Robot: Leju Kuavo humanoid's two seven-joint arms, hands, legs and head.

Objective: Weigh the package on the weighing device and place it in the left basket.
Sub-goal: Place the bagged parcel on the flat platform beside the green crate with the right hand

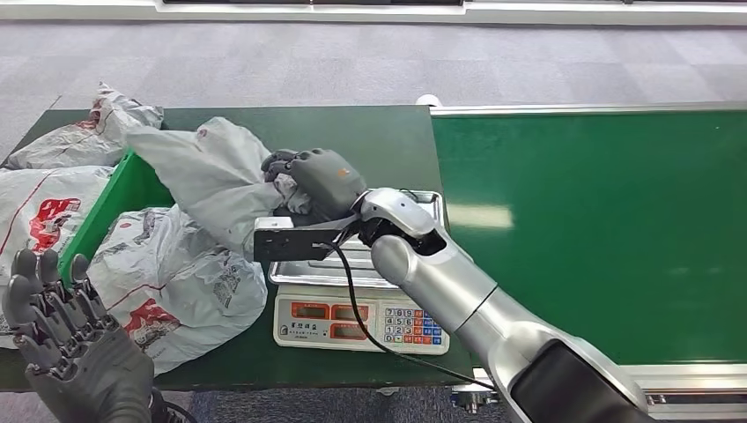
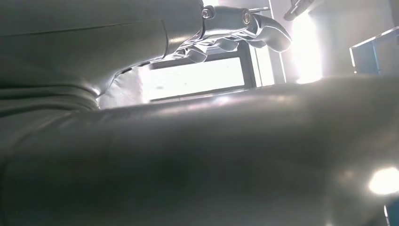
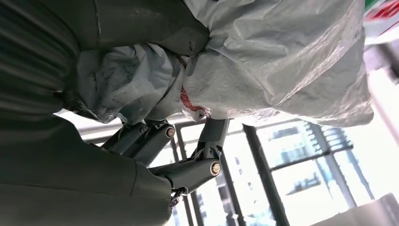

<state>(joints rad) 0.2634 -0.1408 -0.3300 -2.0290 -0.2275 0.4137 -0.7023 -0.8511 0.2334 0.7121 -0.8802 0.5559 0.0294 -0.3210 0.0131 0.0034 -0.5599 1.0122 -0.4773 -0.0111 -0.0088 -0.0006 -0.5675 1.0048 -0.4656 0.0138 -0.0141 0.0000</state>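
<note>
My right hand grips one end of a grey plastic package and holds it in the air, above the left part of the scale and trailing left toward the green basket. In the right wrist view the crumpled grey package is bunched between the thumb and the dark fingers. The weighing scale with its steel pan sits on the table under my right wrist, nothing on the pan. My left hand stands at the lower left with fingers up and apart, holding nothing.
Several grey parcels with red print fill the basket and the table's left end; one large parcel lies beside the scale. A green conveyor belt runs on the right. A black cable crosses the scale.
</note>
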